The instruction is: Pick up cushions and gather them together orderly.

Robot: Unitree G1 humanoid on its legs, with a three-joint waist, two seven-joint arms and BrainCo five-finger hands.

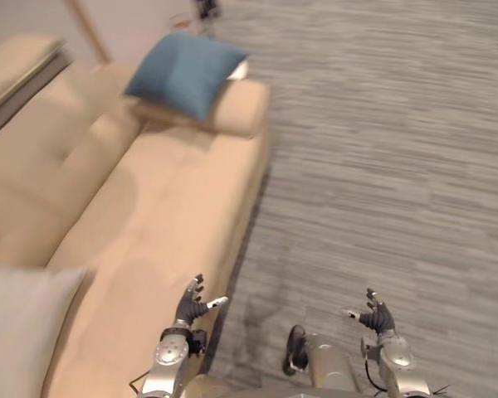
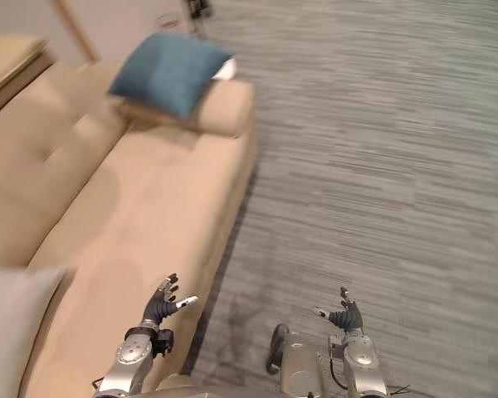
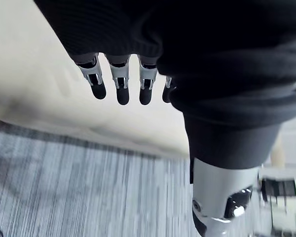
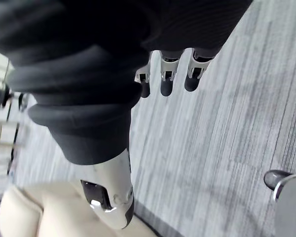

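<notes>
A blue cushion (image 1: 185, 72) leans on the far armrest of a long beige sofa (image 1: 149, 207), with a bit of something white peeking out behind it. A pale grey cushion (image 1: 21, 327) lies at the sofa's near end. My left hand (image 1: 192, 303) hovers over the sofa's front edge, open and empty, fingers (image 3: 122, 90) relaxed. My right hand (image 1: 375, 315) hangs over the grey carpet to the right, also open and holding nothing, fingers (image 4: 166, 81) loose.
Grey striped carpet (image 1: 382, 149) spreads to the right of the sofa. A wall and a thin wooden leg (image 1: 87, 29) stand behind the sofa's far end. Dark furniture (image 1: 206, 8) shows at the far top.
</notes>
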